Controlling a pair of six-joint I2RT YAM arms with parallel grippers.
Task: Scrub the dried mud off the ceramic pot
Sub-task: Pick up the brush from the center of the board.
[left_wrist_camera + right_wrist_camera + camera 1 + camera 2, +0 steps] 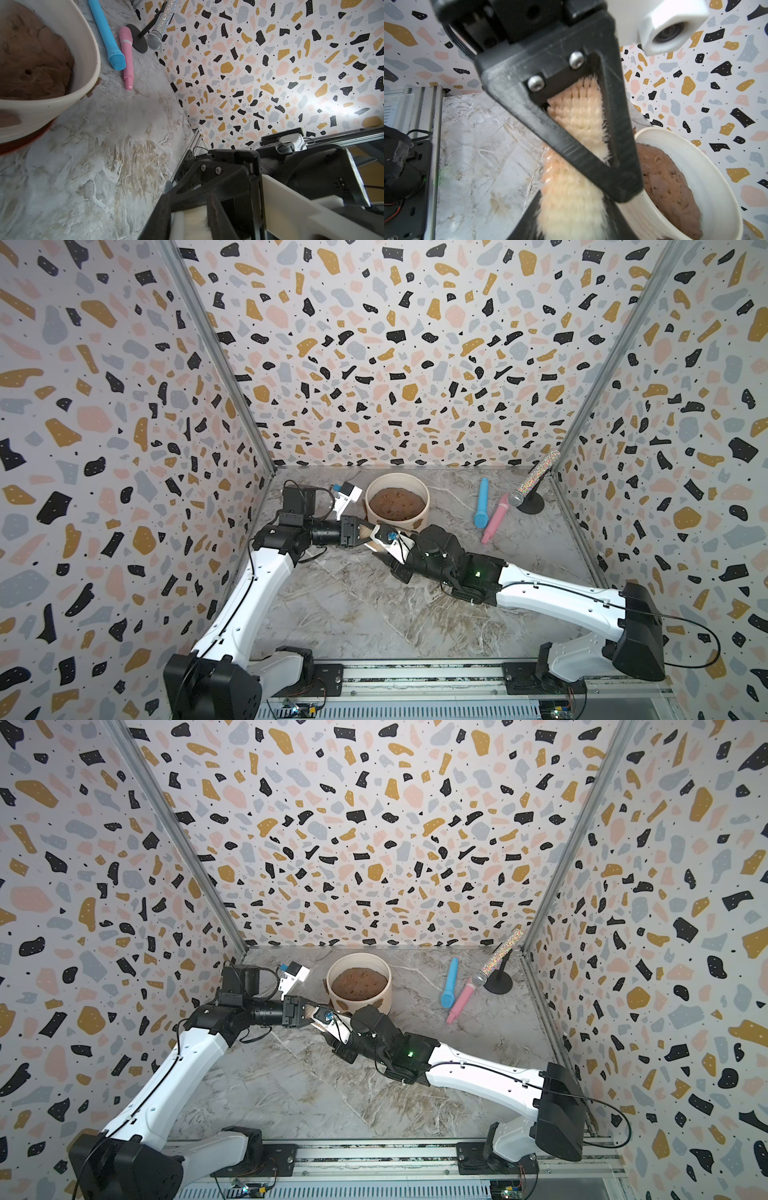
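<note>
The ceramic pot (pixel 397 477) (pixel 359 957) is cream-white with a mound of brown soil and stands at the back centre on a terracotta saucer (pixel 25 143). Brown patches of dried mud (pixel 9 120) (pixel 341 1005) cling to its outer wall. Just in front of the pot both grippers meet on one scrub brush (pixel 577 116) with pale bristles and a blue and white handle (pixel 276 197). My left gripper (pixel 375 538) (pixel 189 222) is shut on the brush. From the opposite side my right gripper (pixel 388 551) (pixel 566 224) is shut on its handle end. The brush hangs above the table, apart from the pot.
A blue microphone (pixel 482 504) and a pink microphone (pixel 496 518) lie to the right of the pot. A glitter microphone (pixel 536 479) leans on a black stand in the back right corner. Terrazzo walls close three sides of the marble table (pixel 353 614).
</note>
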